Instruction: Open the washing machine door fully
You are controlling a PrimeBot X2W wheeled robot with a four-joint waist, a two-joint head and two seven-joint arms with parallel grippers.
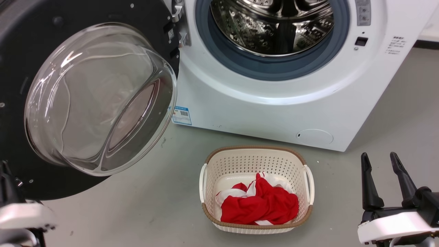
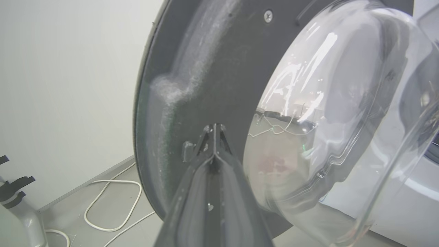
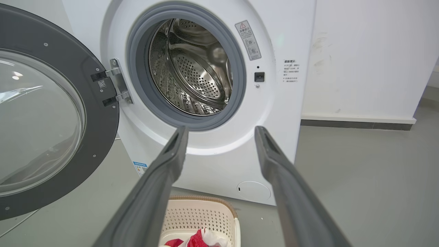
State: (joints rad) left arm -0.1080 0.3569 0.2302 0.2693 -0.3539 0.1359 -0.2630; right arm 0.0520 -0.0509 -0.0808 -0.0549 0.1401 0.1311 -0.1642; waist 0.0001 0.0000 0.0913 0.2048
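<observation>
– So, where's the washing machine door?
– Swung out left of washing machine. My left gripper, fingers pressed together, tips at its black inner face nr glass bowl. Best push steady, w/o slipping.

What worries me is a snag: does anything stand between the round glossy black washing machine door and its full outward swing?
Nothing visible does. Beyond the rim of the round glossy black washing machine door is pale wall; a thin white cable lies flat on the grey floor near its lower edge. Behind the door is hidden.
</observation>
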